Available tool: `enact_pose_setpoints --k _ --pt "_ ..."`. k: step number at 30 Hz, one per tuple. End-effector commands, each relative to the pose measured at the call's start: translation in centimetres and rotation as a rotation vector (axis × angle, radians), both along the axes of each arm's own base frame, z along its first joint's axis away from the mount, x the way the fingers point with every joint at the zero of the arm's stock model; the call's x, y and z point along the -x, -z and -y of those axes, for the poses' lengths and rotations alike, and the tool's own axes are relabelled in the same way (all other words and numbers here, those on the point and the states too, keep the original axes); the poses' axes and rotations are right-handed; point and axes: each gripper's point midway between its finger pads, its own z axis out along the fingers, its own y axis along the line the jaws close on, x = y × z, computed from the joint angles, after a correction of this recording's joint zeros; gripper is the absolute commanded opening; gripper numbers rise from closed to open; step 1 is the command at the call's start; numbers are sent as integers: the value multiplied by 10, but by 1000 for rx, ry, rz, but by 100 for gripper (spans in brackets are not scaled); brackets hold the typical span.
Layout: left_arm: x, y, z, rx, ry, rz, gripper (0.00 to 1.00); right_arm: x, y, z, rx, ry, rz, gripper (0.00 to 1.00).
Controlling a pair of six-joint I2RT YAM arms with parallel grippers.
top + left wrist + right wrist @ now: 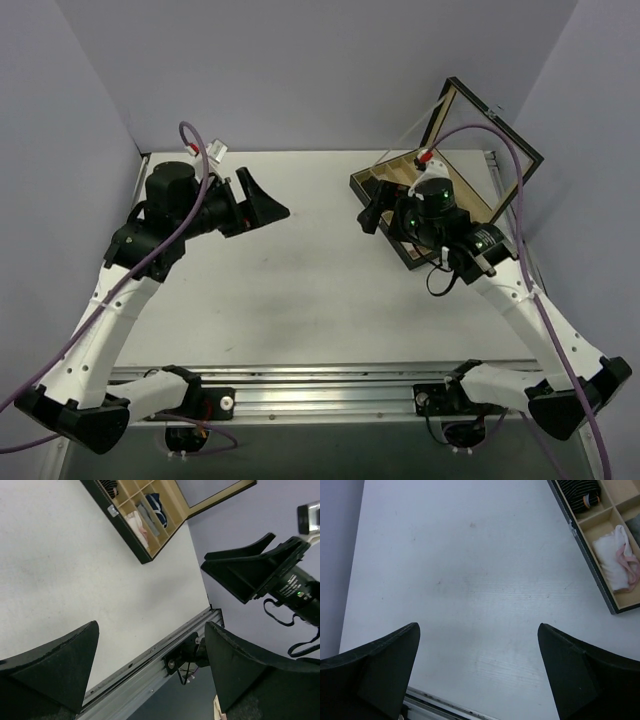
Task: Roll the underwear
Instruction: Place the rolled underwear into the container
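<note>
Right now your white table point(300, 290) carries the wooden box point(589, 560), whose lid stands open and which serves as your reference. Your left gripper point(150, 630) hovers over bare tabletop well apart from the box, off its black front wall, with its jaws spread wide and nothing between them. Your right gripper point(478, 626) hangs just beside that same front wall, jaws likewise released and empty, and its arm reaches across above the box. Inside the box, the white-and-pink cloth point(616, 557) fills a compartment against the front wall. The underwear point(156, 505) sits bunched in a compartment deeper in the box, near that cloth. A black striped item point(580, 491) lies in the neighbouring front compartment.
</note>
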Motion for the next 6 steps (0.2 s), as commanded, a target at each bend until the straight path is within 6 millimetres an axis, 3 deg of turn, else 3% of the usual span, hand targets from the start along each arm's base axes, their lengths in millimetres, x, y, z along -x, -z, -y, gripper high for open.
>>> enact_pose_setpoints --k 1,2,6 --pt "6 -21 0 35 32 84 94 17 -7 5 -69 30 26 100" --pt "7 -13 1 42 35 69 94 18 -6 8 -66 31 36 100" --pt "19 -17 4 100 62 85 94 28 -15 12 -51 -4 70 100"
